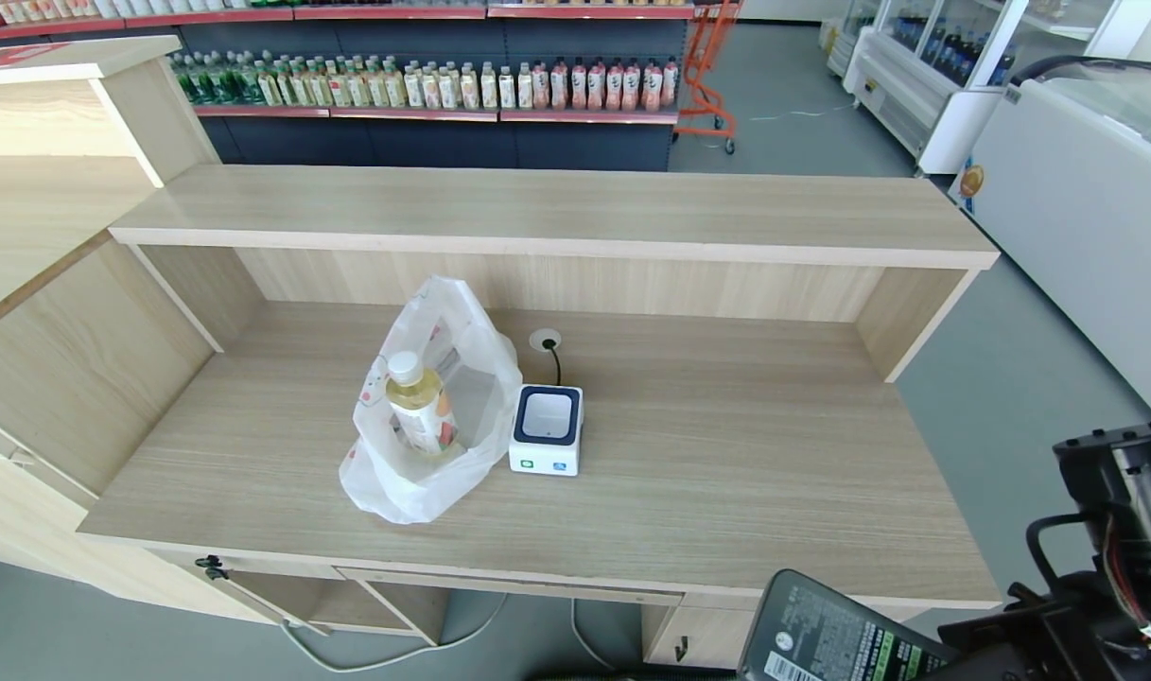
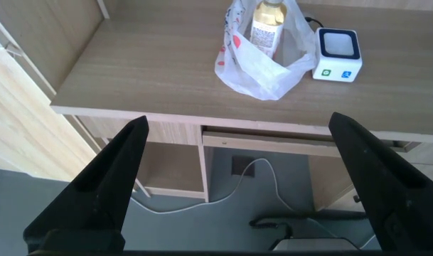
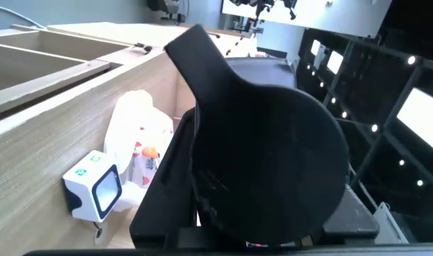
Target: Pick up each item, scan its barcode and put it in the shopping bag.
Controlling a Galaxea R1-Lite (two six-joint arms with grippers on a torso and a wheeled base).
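Standing in white bag is white-capped amber bottle.

The table is pale wood-grain laminate, matt and smooth. The shopping bag is thin, crinkled white plastic film, partly see-through. The bottle is clear, glossy plastic. The scanner is smooth white plastic with a shiny window. The left gripper looks matt black.

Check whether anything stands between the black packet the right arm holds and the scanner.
Nothing visible does. The black packet hangs in front of the counter, to the right, and only bare wood lies between it and the scanner. The bag with its bottle stands on the scanner's other side, to the left.
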